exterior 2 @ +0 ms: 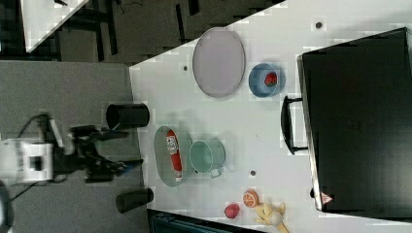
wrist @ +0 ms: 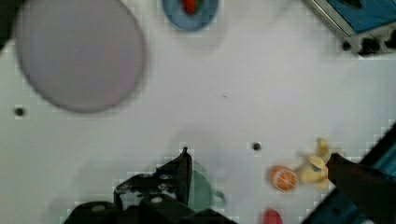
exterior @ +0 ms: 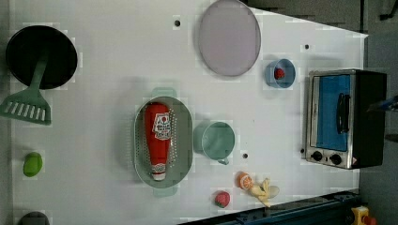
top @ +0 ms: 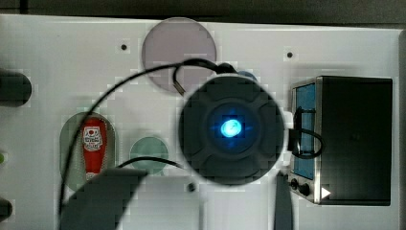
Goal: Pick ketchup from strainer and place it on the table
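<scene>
Task not yet begun: the ketchup [exterior: 158, 138] lies lengthwise inside the strainer [exterior: 184, 140] on the table [exterior: 103, 140], untouched, while the gripper [wrist: 257, 163], jaws spread apart and empty, hangs above the table well apart from it.

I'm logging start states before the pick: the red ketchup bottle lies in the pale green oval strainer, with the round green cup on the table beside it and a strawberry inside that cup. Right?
Not quite. The left view shows the round green cup empty; the strawberry sits in the small blue bowl. The red ketchup bottle does lie in the pale green oval strainer, cup beside it on the white table.
</scene>
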Controlling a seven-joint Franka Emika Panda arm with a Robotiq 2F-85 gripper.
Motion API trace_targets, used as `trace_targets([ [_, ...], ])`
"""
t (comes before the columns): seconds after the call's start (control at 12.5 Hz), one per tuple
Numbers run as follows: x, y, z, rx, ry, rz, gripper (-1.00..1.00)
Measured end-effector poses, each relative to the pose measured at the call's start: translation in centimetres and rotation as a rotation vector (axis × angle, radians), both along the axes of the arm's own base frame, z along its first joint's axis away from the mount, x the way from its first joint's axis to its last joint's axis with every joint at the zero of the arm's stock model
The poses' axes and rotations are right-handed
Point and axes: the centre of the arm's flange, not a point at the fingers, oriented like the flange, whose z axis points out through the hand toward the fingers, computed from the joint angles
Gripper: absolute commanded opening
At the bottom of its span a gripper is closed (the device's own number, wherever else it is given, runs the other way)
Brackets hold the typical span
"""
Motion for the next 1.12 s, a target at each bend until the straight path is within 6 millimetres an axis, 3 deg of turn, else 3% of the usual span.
trace_targets([
  [0.08,0.2,1.5,0.7,-0.005,-0.028,0.024,1.00],
  [0.24,0.4,6.3,-0.1,-0.024,-0.018,0.110,1.00],
  [0.48,0.2,15.1,-3.9,-0.022,0.042,0.266,1.00],
  [0.8,-2.1,25.4,-8.1,-0.024,0.075,0.466,1.00],
  [1.12,-4.4,30.9,-10.5,-0.003,0.026,0.579,1.00],
])
